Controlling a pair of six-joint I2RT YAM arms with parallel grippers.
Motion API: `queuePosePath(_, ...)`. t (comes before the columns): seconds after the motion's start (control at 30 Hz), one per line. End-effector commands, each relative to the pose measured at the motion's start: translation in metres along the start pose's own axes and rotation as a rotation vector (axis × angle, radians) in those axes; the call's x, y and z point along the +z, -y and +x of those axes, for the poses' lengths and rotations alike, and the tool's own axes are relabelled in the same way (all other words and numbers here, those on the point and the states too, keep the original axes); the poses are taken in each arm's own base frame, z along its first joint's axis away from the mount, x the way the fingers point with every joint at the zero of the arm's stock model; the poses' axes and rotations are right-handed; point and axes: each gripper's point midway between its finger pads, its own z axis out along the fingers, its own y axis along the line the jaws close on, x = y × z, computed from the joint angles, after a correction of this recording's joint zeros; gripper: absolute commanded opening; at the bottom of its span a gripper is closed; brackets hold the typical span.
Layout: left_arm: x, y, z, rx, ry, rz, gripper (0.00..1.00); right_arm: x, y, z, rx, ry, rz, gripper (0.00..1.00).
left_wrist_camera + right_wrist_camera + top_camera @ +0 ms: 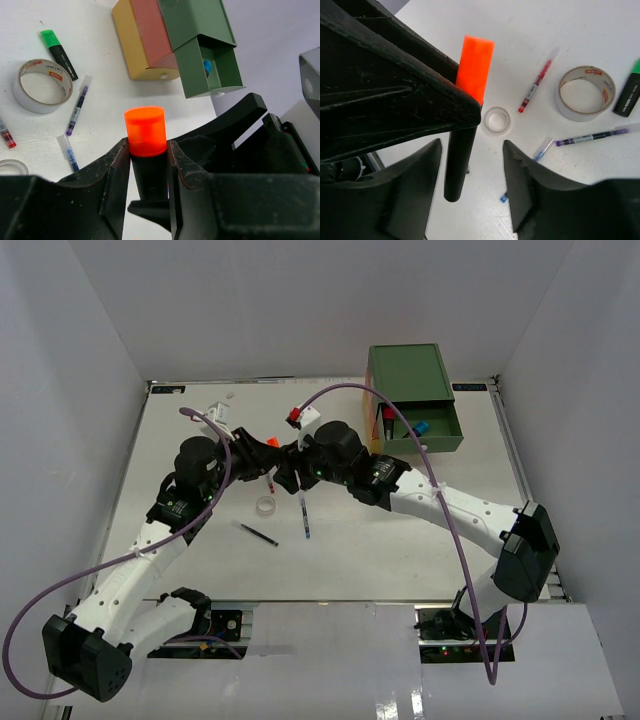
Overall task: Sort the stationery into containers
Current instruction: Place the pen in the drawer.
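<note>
My left gripper (pixel 148 147) is shut on a black highlighter with an orange cap (pixel 145 127), held up off the table with the cap pointing away. My right gripper (pixel 471 147) is open, its fingers on either side of the highlighter's black body (pixel 459 165), with a gap on the right side. In the top view both grippers meet at the orange cap (pixel 272 441) in mid-table. The green drawer (pixel 210 65) is pulled out above the orange drawer (pixel 150 30) and yellow drawer (pixel 130 45), with a blue-capped highlighter (pixel 207 66) inside it.
On the table lie a grey tape roll (pixel 565 102), a small whitish tape roll (pixel 496 120), a green-capped highlighter (pixel 627 95), a red pen (pixel 535 87), a purple pen (pixel 592 136), a blue pen (pixel 304 512) and a thin dark pen (pixel 259 534).
</note>
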Motion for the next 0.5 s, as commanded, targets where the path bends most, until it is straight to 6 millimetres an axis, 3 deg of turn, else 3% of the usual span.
queuePosePath(0.0, -0.006, 0.008, -0.002, 0.018, 0.016, 0.04, 0.27, -0.002, -0.005, -0.038, 0.003, 0.115, 0.004, 0.58)
queuePosePath(0.1, -0.004, 0.005, 0.002, 0.022, 0.005, 0.034, 0.28, -0.003, -0.005, -0.043, 0.006, 0.131, 0.012, 0.44)
queuePosePath(0.2, -0.002, 0.002, 0.003, 0.033, 0.003, 0.026, 0.29, -0.003, -0.005, -0.044, 0.017, 0.142, 0.012, 0.24)
queuePosePath(0.3, 0.0, -0.002, 0.004, 0.04, 0.001, 0.01, 0.33, -0.005, -0.002, -0.042, 0.028, 0.15, 0.026, 0.13)
queuePosePath(0.4, 0.002, -0.005, -0.001, 0.047, 0.013, -0.014, 0.48, -0.007, 0.004, -0.039, 0.043, 0.152, 0.06, 0.08)
queuePosePath(0.47, 0.003, -0.007, -0.005, 0.056, 0.019, -0.037, 0.67, -0.01, 0.014, -0.033, 0.06, 0.144, 0.099, 0.08)
